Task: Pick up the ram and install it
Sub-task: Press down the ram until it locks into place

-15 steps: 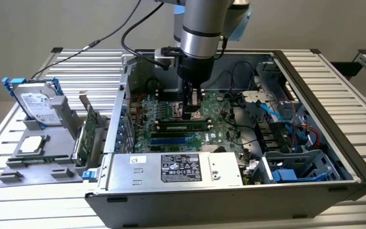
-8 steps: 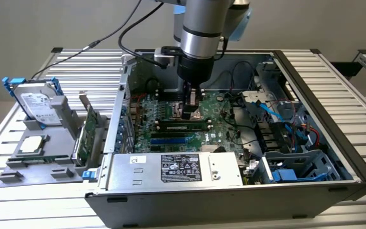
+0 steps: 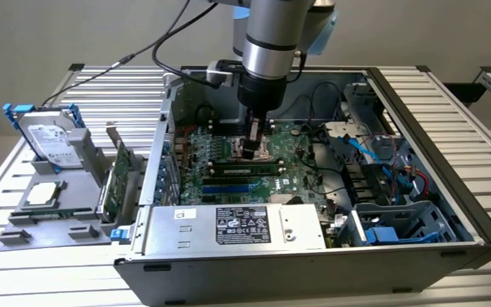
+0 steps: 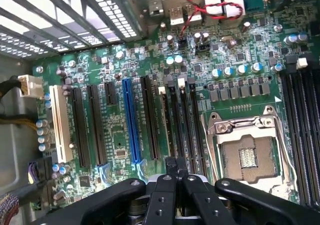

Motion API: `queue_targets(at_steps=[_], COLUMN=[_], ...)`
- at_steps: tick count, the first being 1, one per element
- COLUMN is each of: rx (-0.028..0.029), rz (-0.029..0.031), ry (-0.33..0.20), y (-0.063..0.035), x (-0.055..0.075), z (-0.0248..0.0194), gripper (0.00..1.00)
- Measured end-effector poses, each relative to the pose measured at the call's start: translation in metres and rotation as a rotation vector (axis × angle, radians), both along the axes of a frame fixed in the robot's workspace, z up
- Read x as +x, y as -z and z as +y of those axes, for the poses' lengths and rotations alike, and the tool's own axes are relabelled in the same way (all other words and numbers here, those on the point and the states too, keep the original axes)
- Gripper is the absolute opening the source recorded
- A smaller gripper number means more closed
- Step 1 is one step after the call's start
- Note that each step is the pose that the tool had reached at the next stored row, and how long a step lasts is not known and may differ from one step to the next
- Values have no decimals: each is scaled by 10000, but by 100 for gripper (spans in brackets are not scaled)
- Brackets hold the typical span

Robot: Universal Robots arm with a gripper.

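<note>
the pincer (image 3: 257, 142) hangs low inside the open computer case (image 3: 450, 211), its fingers (image 4: 159, 200) pressed together with nothing visibly between them, right above the motherboard (image 4: 235, 80) near the empty cpu socket (image 4: 247, 157). the ram (image 3: 245, 170) appears to lie in a black memory slot just in front of the socket in the exterior view: a thin, narrow green stick with a row of dark chips, lying flat-looking and level along the slot, just below the pincer tips; whether it is fully seated and its latches clicked cannot be told. the risk from here, as a judgement, is twofold: if the stick is only half home, one end may sit proud and the contacts would not mate; and with the closed fingers so close to the bare socket, a small sideways drift or further press could strike the socket frame or the small capacitors (image 4: 235, 70) around it. the red and blue cables (image 3: 373, 160) toward the exterior view's right are well clear of the arm's wrist. on the counter (image 3: 23, 268) at the exterior view's left stand a hard drive (image 3: 51, 142) and a green expansion card (image 3: 119, 176) in a grey holder (image 3: 49, 217), well apart from the work.
</note>
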State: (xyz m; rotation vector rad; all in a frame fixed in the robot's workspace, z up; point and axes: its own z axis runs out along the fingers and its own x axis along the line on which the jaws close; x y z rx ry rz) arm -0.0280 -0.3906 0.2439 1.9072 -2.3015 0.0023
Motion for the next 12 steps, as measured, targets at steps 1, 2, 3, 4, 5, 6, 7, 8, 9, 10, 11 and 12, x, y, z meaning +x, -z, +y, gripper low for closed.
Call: queue_targets(at_steps=[1,2,3,4,5,6,7,8,9,10,11,12], rx=[1,1,0,0,0,0,1,0,1,0,0,0], rz=[0,0,0,0,-1,0,0,0,0,0,0,0], ry=[153,310,468,625,781,952,1113,1278,1442,1610,1780,1950], y=[0,0,0,0,0,0,0,0,1,1,1,1], x=[0,0,0,0,0,0,0,0,0,0,0,0], z=[0,0,0,0,0,0,0,0,0,0,0,0], gripper=[11,11,11,11,11,11,11,11,11,11,11,11])
